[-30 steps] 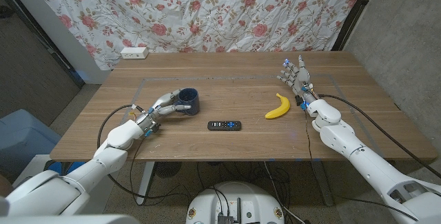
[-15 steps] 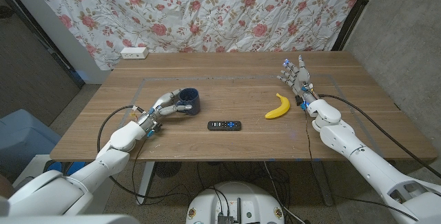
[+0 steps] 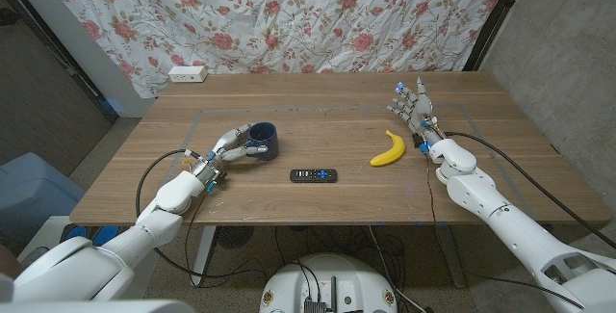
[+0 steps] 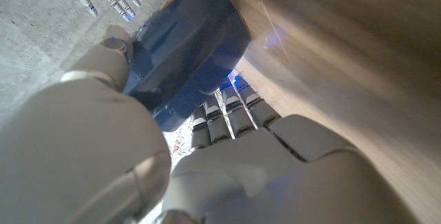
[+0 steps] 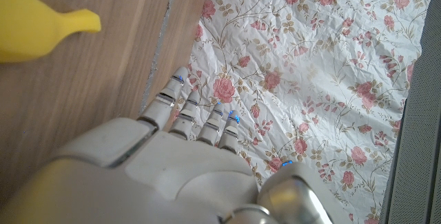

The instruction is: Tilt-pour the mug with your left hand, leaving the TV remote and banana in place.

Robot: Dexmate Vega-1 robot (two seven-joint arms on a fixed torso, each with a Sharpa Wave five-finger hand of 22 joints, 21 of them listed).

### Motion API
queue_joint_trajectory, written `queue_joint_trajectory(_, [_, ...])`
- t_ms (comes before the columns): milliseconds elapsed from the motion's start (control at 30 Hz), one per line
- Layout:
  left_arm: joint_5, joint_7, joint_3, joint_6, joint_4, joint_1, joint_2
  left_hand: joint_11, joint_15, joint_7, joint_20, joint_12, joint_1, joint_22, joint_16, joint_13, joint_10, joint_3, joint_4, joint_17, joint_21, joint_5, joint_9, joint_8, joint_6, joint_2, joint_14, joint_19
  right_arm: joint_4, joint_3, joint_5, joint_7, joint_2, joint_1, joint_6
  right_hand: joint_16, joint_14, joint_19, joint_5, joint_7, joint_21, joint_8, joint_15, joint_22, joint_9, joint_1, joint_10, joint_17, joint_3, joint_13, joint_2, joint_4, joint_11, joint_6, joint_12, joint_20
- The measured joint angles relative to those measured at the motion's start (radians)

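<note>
My left arm enters from lower left of frame, forearm angled up and right toward centre-left. My left hand (image 3: 223,151) sits at centre-left, fingers (image 4: 231,110) wrapped round mug (image 3: 263,140), thumb on its near side. My right arm enters from lower right, reaching up and left. My right hand (image 3: 412,106) stands at upper right of frame, fingers (image 5: 196,117) extended and slightly spread, holding nothing.
</note>
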Motion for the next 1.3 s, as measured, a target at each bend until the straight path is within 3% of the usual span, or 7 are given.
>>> queue_joint_trajectory(233, [0.005, 0.019, -0.001, 0.003, 0.001, -0.003, -0.005, 0.008, -0.005, -0.003, 0.000, 0.017, 0.001, 0.000, 0.029, 0.026, 0.014, -0.025, -0.001, 0.016, 0.003, 0.007, 0.015, 0.033, 0.004, -0.001, 0.037, 0.028, 0.000, 0.000, 0.000, 0.000, 0.000, 0.000, 0.000, 0.000, 0.000, 0.000, 0.000, 0.000, 0.000, 0.000, 0.000, 0.000, 0.000, 0.000, 0.000, 0.000, 0.000, 0.000, 0.000, 0.000, 0.000, 0.000, 0.000, 0.000])
queue_joint_trajectory(867, [-0.005, 0.059, -0.006, 0.019, 0.018, -0.019, -0.025, 0.028, -0.003, 0.004, 0.000, 0.062, 0.003, 0.005, 0.080, 0.057, 0.040, -0.080, 0.000, 0.051, 0.017, 0.012, 0.050, 0.072, 0.019, -0.003, 0.092, 0.089, -0.001, 0.000, 0.000, 0.000, 0.000, 0.000, 0.000, 0.000, 0.000, 0.000, 0.000, 0.000, 0.000, 0.000, 0.000, 0.000, 0.000, 0.000, 0.000, 0.000, 0.000, 0.000, 0.000, 0.000, 0.000, 0.000, 0.000, 0.000])
queue_joint_trajectory(1300, [-0.027, 0.083, -0.026, 0.081, -0.071, 0.002, -0.012, 0.028, -0.007, 0.011, 0.004, 0.072, 0.013, 0.004, 0.099, 0.058, 0.040, -0.104, 0.002, 0.063, 0.017, 0.012, 0.050, 0.079, 0.032, -0.013, 0.103, 0.103, -0.001, 0.000, 0.000, 0.000, 0.000, 0.000, 0.000, 0.000, 0.000, 0.000, 0.000, 0.000, 0.000, 0.000, 0.000, 0.000, 0.000, 0.000, 0.000, 0.000, 0.000, 0.000, 0.000, 0.000, 0.000, 0.000, 0.000, 0.000])
